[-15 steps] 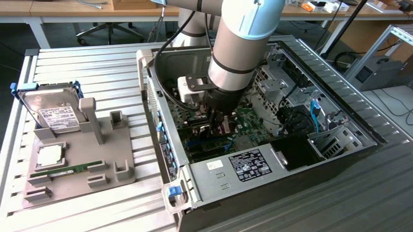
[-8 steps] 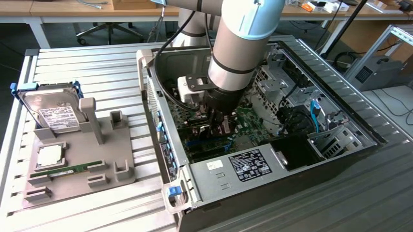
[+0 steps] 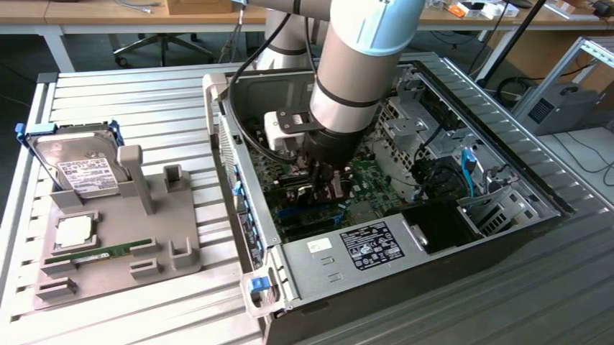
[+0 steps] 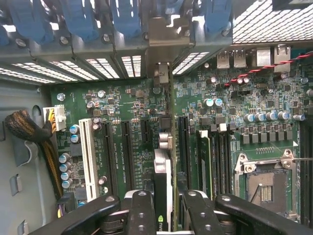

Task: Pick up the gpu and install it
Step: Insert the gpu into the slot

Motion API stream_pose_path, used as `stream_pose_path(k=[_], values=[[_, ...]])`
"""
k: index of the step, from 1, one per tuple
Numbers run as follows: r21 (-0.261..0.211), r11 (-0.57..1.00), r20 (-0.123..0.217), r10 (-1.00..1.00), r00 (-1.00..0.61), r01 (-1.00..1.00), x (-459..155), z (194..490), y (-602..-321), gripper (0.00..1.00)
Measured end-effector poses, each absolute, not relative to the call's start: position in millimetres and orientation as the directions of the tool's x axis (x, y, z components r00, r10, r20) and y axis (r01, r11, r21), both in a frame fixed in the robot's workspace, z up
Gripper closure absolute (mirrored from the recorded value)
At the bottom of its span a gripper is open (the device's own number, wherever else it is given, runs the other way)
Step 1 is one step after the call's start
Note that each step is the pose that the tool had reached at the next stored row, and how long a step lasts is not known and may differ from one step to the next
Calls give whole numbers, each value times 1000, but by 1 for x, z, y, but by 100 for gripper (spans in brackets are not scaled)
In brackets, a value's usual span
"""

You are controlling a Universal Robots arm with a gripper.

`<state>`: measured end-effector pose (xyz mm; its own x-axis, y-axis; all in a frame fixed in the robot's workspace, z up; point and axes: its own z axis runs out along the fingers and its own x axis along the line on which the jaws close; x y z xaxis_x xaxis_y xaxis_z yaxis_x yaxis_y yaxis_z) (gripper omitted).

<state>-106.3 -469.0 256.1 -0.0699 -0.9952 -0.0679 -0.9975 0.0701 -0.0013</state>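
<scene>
One grey robot arm (image 3: 360, 65) is reaching down into the open silvery metal computer case (image 3: 508, 144), which is lying on its side on a pale slatted table (image 3: 134, 93). Inside the case, the arm's black gripper (image 4: 165, 198) is clenching its two fingers (image 4: 141, 210) on the gpu (image 4: 163, 169), a thin dark card seen edge-on with a silvery metal bracket at its far end. The gpu is standing upright over the case's green motherboard (image 4: 127, 103), running in line with the long black slots and near one white plastic slot (image 4: 88, 152). Its bracket is sitting at the case's rear wall, among the vented slot covers. Whether its lower edge is fully seated I cannot tell. One square metal-framed processor socket (image 4: 264, 186) is lying well apart from it on the same board. Outside the case, on the exterior view's left, one flat grey holder plate (image 3: 115, 273) is carrying three parts. These are one white-labelled metal hard drive (image 3: 82, 169) in a blue frame, one square silvery chip (image 3: 75, 231) and one narrow green memory stick (image 3: 101, 251).
</scene>
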Motion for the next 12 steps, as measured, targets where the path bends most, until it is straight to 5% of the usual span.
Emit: stream_pose_path(k=[12], values=[[-1, 73, -68, -995, -72, -997, -106, 262, -469, 73]])
